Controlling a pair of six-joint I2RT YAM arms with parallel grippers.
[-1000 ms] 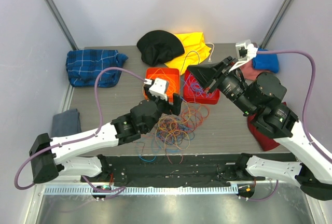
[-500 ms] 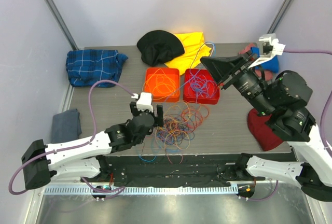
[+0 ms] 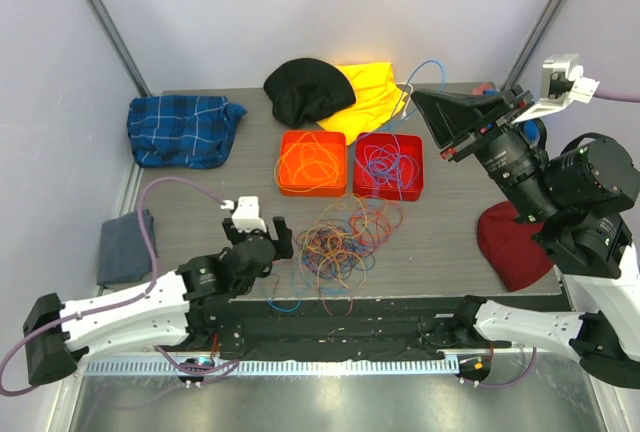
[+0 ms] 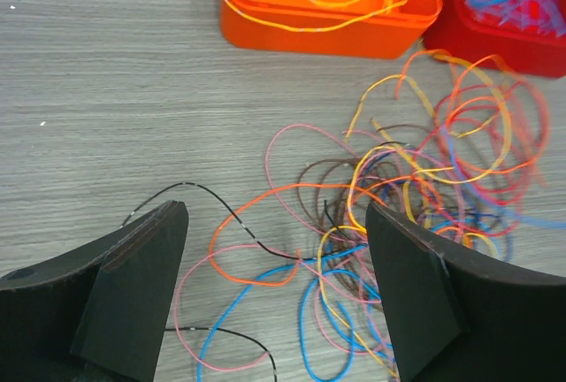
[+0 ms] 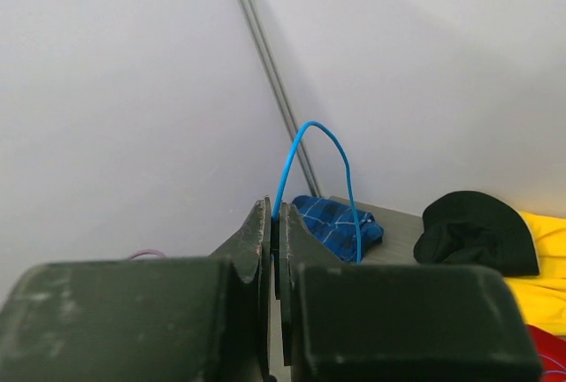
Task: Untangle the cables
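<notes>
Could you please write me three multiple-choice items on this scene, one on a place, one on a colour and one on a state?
1. Relative to the orange tray and the red tray, where does the loose pile of cables lie?
A. farther from the arms
B. nearer to the arms
C. inside both trays

2. What colour is the held cable in the right pincer?
A. blue
B. yellow
C. black

3. How does the left pincer stand?
A. shut on a cable
B. shut on nothing
C. open, holding nothing

Answers: B, the pile lies on the tabletop between the trays and the arm bases. A, a blue loop rises from the closed jaws. C, its jaws stand wide apart, with cables only lying below them.
</notes>
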